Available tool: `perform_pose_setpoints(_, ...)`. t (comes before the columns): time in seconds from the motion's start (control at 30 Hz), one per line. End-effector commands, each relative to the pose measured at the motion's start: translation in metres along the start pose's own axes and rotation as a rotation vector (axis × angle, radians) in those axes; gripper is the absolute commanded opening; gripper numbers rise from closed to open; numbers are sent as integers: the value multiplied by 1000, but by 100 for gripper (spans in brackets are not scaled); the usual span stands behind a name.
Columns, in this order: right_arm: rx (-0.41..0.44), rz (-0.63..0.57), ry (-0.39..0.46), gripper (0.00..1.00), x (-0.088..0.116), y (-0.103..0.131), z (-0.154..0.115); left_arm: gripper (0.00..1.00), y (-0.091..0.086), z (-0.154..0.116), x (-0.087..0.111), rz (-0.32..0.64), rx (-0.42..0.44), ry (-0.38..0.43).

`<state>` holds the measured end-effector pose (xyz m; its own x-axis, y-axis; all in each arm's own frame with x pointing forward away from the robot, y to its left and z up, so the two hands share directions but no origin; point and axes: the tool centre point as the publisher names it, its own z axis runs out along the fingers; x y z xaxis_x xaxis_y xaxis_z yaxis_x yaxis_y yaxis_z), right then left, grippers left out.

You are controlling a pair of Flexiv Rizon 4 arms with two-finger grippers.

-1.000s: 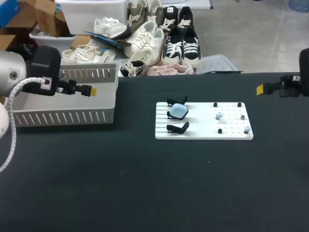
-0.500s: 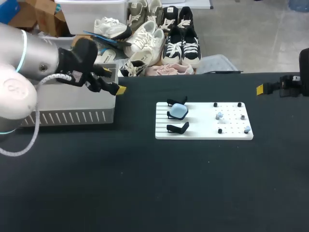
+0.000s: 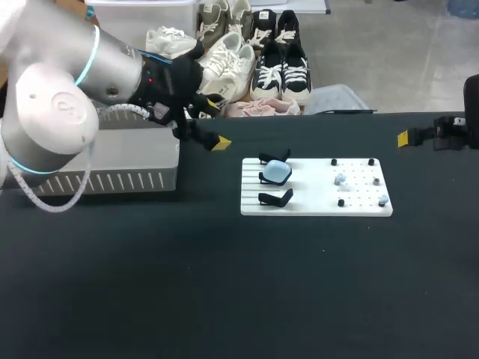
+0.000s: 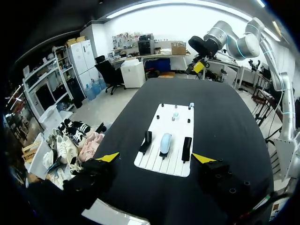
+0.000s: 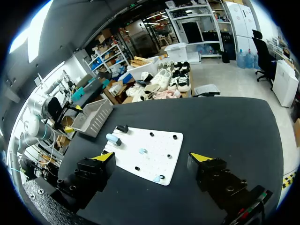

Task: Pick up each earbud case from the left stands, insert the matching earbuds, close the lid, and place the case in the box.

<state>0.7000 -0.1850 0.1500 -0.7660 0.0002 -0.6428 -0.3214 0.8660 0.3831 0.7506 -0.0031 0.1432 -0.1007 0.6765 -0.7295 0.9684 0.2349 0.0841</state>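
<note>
Left pincer (image 3: 219, 142): it hangs above the table (image 3: 224, 284), between the box (image 3: 97, 182) and the white board (image 3: 314, 203), near the board's far left corner. In the left wrist view its fingers (image 4: 108, 157) stand wide apart, with nothing held between them.
Right pincer (image 3: 403, 137): it is at the right edge of the table, well apart from the board. In the right wrist view its fingers (image 5: 200, 157) are also spread, and they grip nothing.
Earbud case (image 3: 278, 172): it is pale blue and sits on the middle one of three black stands (image 3: 275, 198), on the left part of the board. No pincer touches it.
Earbuds (image 3: 339, 179): these are small pieces among the black pegs (image 3: 341, 203) on the right part of the board. They are too small to be sure, but two of them seem pale blue.
Box: it is white with slotted walls and stands at the left side of the table, well apart from the board. The left arm (image 3: 60, 112) passes over it and hides most of its inside.
</note>
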Motion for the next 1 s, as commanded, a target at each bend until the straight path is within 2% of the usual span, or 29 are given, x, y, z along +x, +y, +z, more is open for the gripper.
perform_pose_setpoints(0.03,0,0,0,100,0,0,0,100,-5,15,5,1,-6,-20)
perform_pose_setpoints(0.27,0,0,0,100,0,0,0,100,-16,34,8,-16,-18,-91)
perform_pose_setpoints(0.57,0,0,0,100,0,0,0,100,-17,58,6,16,-41,-159)
perform_pose_setpoints(0.67,0,0,0,100,0,0,0,100,-15,63,3,22,-22,-185)
perform_pose_setpoints(1.0,0,0,0,100,0,0,0,100,-8,72,5,14,55,-193)
